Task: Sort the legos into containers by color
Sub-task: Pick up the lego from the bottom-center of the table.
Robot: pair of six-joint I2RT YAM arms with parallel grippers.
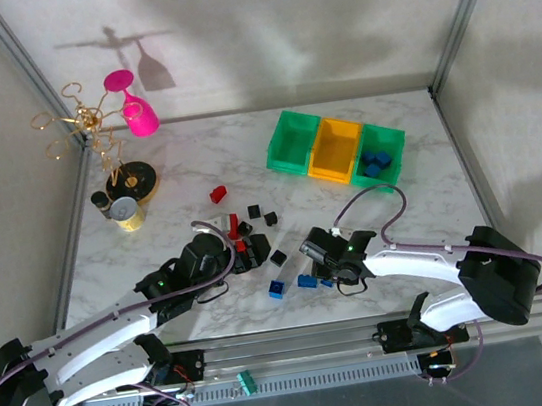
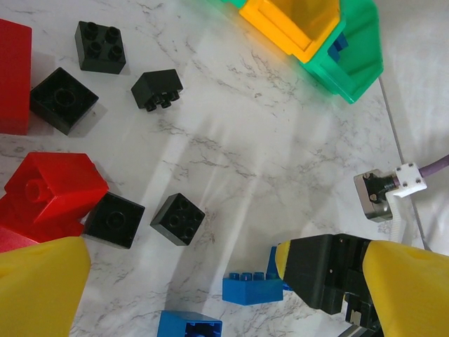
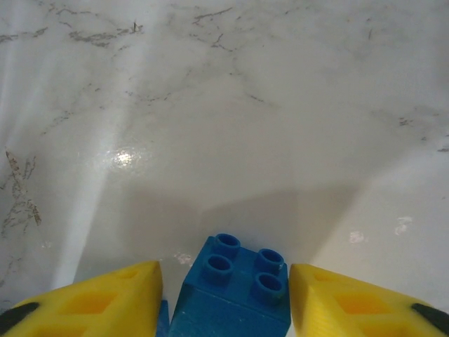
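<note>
Red, black and blue legos lie scattered on the marble table. My right gripper (image 3: 224, 281) sits low at the table, its yellow fingers (image 3: 337, 302) either side of a blue lego (image 3: 231, 288). The right finger is at the brick's edge and a narrow gap remains on the left. In the top view it (image 1: 323, 268) is beside two other blue legos (image 1: 307, 281). My left gripper (image 2: 217, 274) hangs open and holds nothing, above black legos (image 2: 178, 218) and red legos (image 2: 52, 193). The containers stand at the back: green (image 1: 292, 139), yellow (image 1: 336, 148), and green (image 1: 386, 136) holding blue legos (image 1: 377, 163).
A gold wire rack (image 1: 88, 123) with a pink glass (image 1: 137, 109) stands at the back left, a small round tin (image 1: 127, 213) beside it. A single red lego (image 1: 217, 194) lies mid-table. Metal frame posts (image 1: 461, 10) bound the table, and a rail (image 1: 301, 345) runs along the near edge.
</note>
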